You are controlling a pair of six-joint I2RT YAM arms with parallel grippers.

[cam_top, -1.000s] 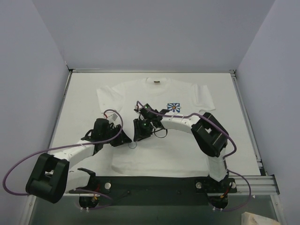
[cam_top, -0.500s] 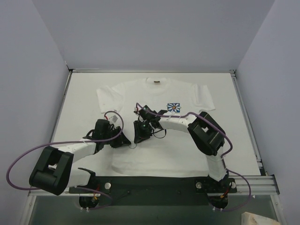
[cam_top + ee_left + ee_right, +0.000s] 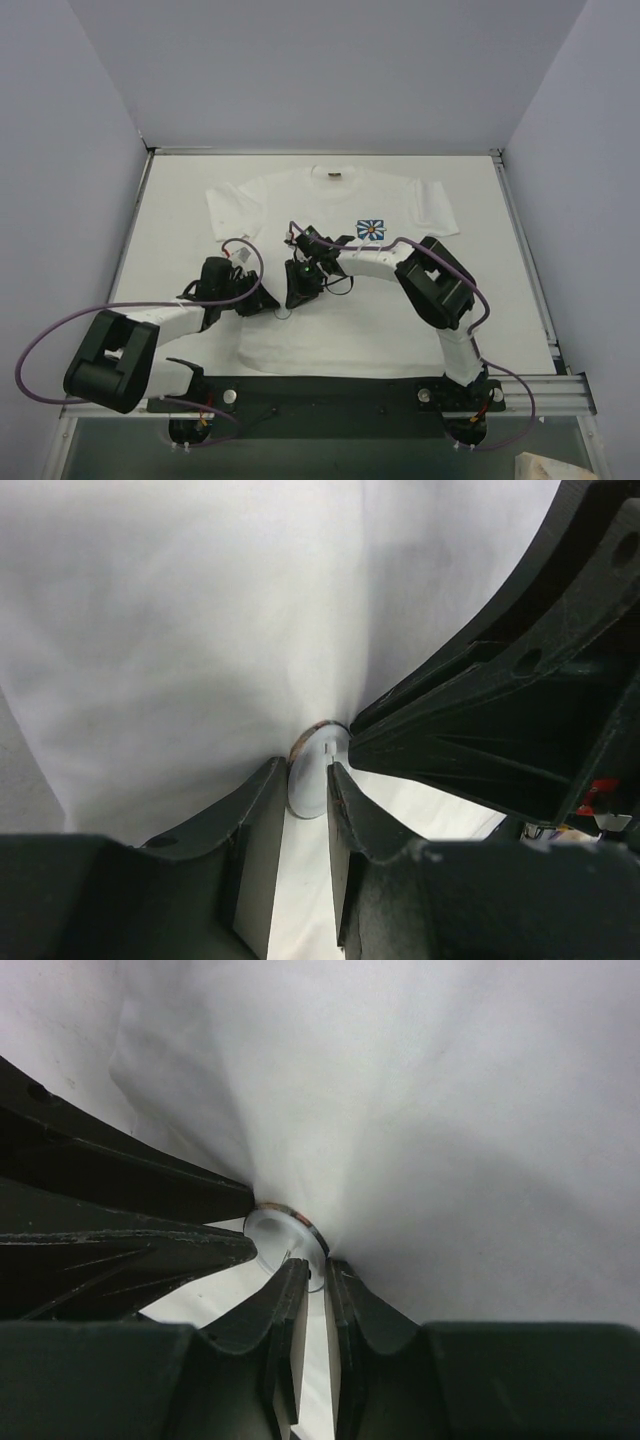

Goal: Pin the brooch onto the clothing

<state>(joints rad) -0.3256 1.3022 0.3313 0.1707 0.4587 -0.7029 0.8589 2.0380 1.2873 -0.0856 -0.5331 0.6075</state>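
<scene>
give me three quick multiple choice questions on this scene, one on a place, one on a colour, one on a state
1. Where do the left gripper and right gripper meet?
A. on a sleeve
B. on the T-shirt body, left of the flower print and nearer the arm bases
C. off the shirt entirely

2. What colours is the flower print?
A. blue and white
B. red and yellow
C. green and black

3. How does the cloth lie around the brooch?
A. flat and smooth
B. cut open
C. gathered in folds that run to it

Answers:
1 B: the top view shows both sets of fingertips together on the shirt body, left of the print.
2 A: the top view shows white petals on blue.
3 C: both wrist views show creases converging on the disc.
</scene>
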